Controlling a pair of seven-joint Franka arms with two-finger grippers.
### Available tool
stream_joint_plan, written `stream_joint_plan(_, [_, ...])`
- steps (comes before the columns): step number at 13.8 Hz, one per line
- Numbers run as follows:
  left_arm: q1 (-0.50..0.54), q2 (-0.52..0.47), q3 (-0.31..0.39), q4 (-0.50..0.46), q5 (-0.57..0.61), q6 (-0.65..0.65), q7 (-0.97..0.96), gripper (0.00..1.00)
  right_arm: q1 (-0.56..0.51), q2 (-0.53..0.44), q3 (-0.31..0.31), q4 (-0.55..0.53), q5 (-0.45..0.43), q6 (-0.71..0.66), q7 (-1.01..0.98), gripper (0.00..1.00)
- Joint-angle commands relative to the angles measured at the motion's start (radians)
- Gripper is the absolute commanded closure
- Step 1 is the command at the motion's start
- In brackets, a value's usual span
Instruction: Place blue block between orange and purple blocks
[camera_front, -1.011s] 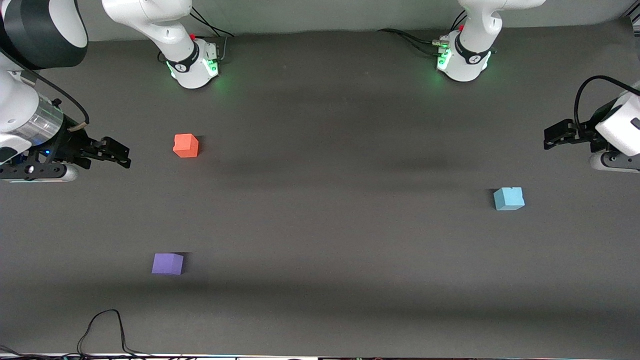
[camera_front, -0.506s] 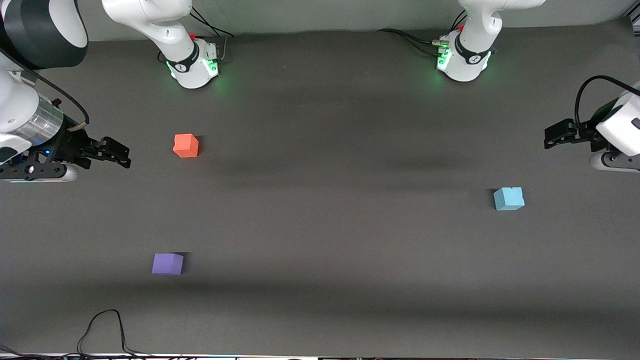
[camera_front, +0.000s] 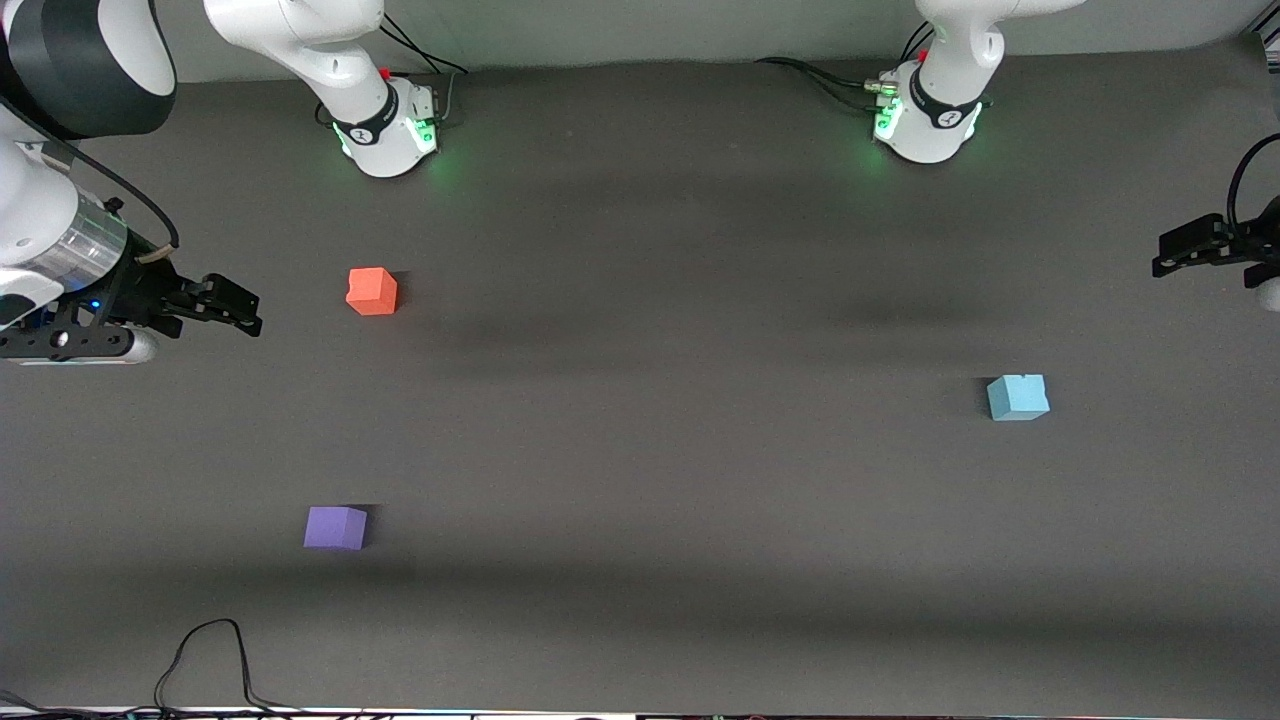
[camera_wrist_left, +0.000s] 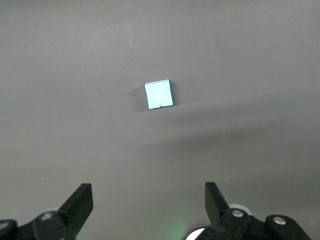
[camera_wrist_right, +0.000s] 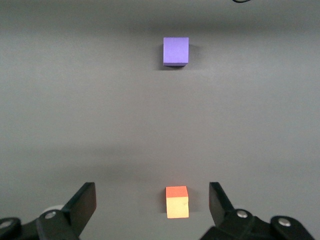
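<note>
The blue block lies on the table toward the left arm's end, and it also shows in the left wrist view. The orange block and the purple block lie toward the right arm's end, the purple one nearer to the front camera. Both show in the right wrist view, orange and purple. My left gripper is open and empty over the table's left-arm end, apart from the blue block; it also shows in its wrist view. My right gripper is open and empty, over the table beside the orange block.
A black cable loops on the table's near edge at the right arm's end. The two arm bases stand along the back edge. The dark mat between the blocks is bare.
My left gripper has moved toward the left arm's end of the table, partly out of the front view. The right arm and the three blocks have not moved.
</note>
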Motion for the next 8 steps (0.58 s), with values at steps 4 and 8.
stream_joint_plan(4, [-0.001,-0.045,-0.006,-0.312,0.01,0.317,0.013,0.0,-0.003,0.006,0.002,0.012,-0.002,-0.013,-0.01,0.0])
stream_joint_plan(8, [-0.001,-0.012,-0.006,-0.553,0.01,0.665,0.005,0.0,-0.003,0.006,0.002,0.012,0.0,-0.013,-0.01,0.0])
